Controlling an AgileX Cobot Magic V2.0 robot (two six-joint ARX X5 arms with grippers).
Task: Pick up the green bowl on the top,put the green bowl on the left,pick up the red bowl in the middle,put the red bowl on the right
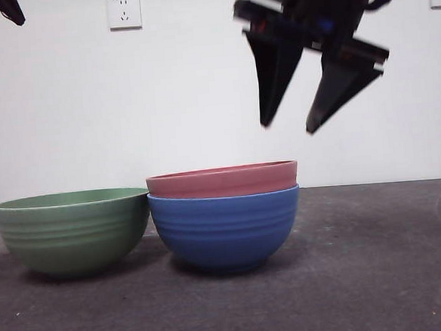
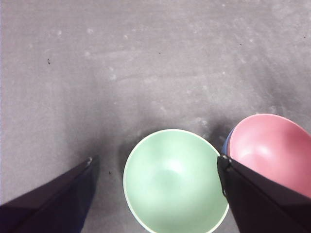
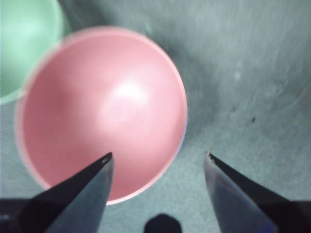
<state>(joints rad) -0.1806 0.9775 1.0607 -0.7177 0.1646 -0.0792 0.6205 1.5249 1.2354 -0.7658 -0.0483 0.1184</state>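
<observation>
So, the round matte sage-green bowl (image 1: 72,233) sits upright, mouth up, on the dark grey table (image 1: 379,275) at the left, just beside the round matte pinkish-red bowl (image 1: 221,180), which nests mouth-up in a round blue bowl (image 1: 225,229) at the middle, only its rim band showing. Up above and right of that stack hangs the right gripper (image 1: 286,129), jaws spread wide and empty, motion-blurred. The left gripper (image 2: 154,162) is spread wide too, high over the green bowl, just a black tip at the front view's top-left corner.
</observation>
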